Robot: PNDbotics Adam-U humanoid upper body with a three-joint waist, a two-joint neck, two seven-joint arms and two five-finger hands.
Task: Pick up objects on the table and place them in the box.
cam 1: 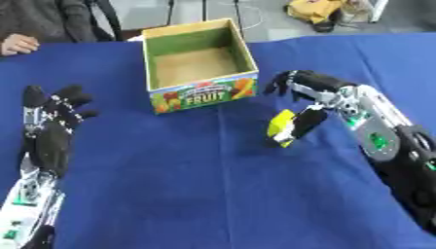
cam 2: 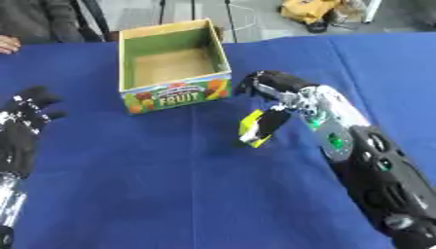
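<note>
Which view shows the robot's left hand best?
The left eye view: there the left hand shows whole, open above the blue cloth, with its forearm. In the right eye view it sits at the picture's left edge, partly cut off.

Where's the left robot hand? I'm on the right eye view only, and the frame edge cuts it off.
Observer: The left eye view shows the whole left robot hand. It is open, fingers spread, holding nothing, and is held above the blue table left of the box.
Operator: Good. Here the right robot hand is open around the yellow object. Is the left arm anywhere near the box?
Observer: No. In the left eye view the left forearm runs from the hand down to the lower left corner, well apart from the box.
</note>
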